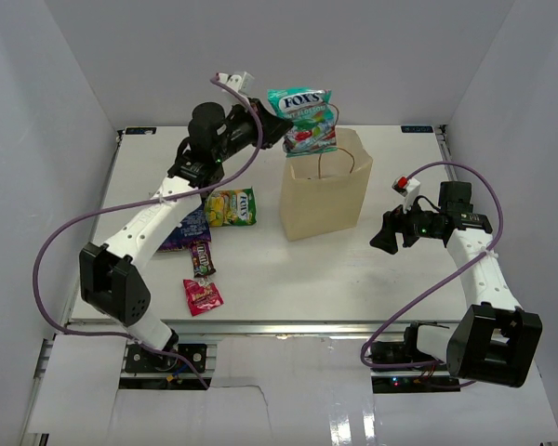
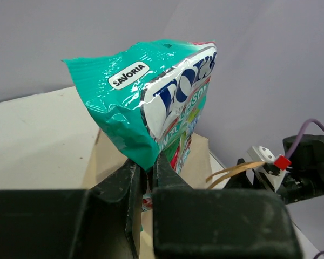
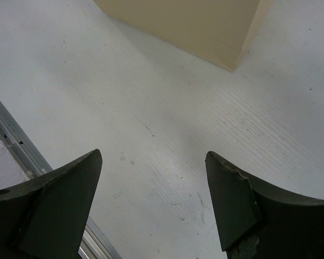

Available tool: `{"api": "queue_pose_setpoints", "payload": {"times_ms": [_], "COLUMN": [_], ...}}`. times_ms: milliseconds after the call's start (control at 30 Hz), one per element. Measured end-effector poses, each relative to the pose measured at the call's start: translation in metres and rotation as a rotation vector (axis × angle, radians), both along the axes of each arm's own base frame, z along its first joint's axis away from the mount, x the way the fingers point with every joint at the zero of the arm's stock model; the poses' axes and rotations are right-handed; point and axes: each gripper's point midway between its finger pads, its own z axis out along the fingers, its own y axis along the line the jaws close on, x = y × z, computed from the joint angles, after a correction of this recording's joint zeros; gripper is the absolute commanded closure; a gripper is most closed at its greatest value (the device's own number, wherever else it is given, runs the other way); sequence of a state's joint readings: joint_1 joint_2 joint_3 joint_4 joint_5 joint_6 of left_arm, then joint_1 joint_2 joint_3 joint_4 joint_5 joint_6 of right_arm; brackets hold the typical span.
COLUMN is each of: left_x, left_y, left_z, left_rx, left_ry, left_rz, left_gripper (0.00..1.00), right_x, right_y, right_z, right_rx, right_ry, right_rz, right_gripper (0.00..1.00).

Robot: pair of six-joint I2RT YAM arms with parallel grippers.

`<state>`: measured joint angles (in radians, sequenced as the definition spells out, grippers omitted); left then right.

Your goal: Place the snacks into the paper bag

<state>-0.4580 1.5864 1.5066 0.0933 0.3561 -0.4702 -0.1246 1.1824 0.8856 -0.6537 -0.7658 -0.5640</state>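
On the left side of the table (image 1: 288, 279), four snacks are lying flat. There's a dark blue bag (image 1: 188, 229) half hidden under my left arm, a green-yellow pack (image 1: 232, 206) just beside it, and a brown bar (image 1: 202, 258) a bit nearer to me. The pink-red packet (image 1: 203, 296) is the nearest of the lot. None of them are touching the paper bag (image 1: 325, 190).

My left gripper (image 1: 284, 130) is up in the air next to the bag's far left corner. Its jaws are pinched tight on the left side edge of the teal packet (image 1: 302, 119). From the wrist cam you can see the packet (image 2: 151, 102) sticking up out of the gripper (image 2: 147, 172), with the tan paper bag (image 2: 107, 159) right below. It hangs over the far edge of the bag's mouth. I honestly can't tell if its lower end is inside yet.

The bag stands upright mid-table with its top open and two loop handles (image 1: 339, 163) showing.

Off to the right, my right gripper (image 1: 391, 232) is near the bag but not touching it. Its jaws are spread wide with nothing between them (image 3: 153, 156), just bare table, and a corner of the bag (image 3: 194, 24) up ahead.
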Motion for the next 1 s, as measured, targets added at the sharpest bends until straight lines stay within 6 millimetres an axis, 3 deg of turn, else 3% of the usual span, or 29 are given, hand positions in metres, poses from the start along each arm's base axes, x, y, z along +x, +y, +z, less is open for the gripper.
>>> {"api": "queue_pose_setpoints", "payload": {"times_ms": [200,400,567,600,733,833,1000], "left_x": [-0.009,-0.001,-0.001,-0.002,-0.012,-0.023,-0.066], "left_y": [-0.043,-0.053,-0.053,-0.053,-0.047,-0.032,0.027], "left_z": [-0.019,-0.057,-0.057,-0.054,-0.035,-0.017,-0.009], "left_rx": [0.026,0.08,0.084,0.082,0.073,0.083,0.124], "left_ry": [0.027,0.107,0.113,0.106,0.075,0.044,0.045], "left_rz": [-0.064,-0.047,-0.046,-0.05,-0.053,-0.011,0.141], "left_gripper": [0.94,0.61,0.32,0.32,0.31,0.31,0.31], "right_x": [0.0,-0.001,-0.004,-0.009,-0.031,-0.049,-0.078], "right_y": [0.0,0.0,0.003,0.005,0.019,0.033,0.076], "right_z": [0.001,0.005,0.007,0.008,0.01,0.007,0.004], "right_rx": [0.0,-0.004,-0.007,-0.003,-0.01,-0.031,-0.087], "right_ry": [-0.003,-0.023,-0.053,-0.056,-0.097,-0.132,-0.196], "right_rz": [0.0,0.001,0.048,0.081,0.276,0.427,0.691], "right_gripper": [0.17,0.17,0.15,0.15,0.12,0.12,0.17]}}
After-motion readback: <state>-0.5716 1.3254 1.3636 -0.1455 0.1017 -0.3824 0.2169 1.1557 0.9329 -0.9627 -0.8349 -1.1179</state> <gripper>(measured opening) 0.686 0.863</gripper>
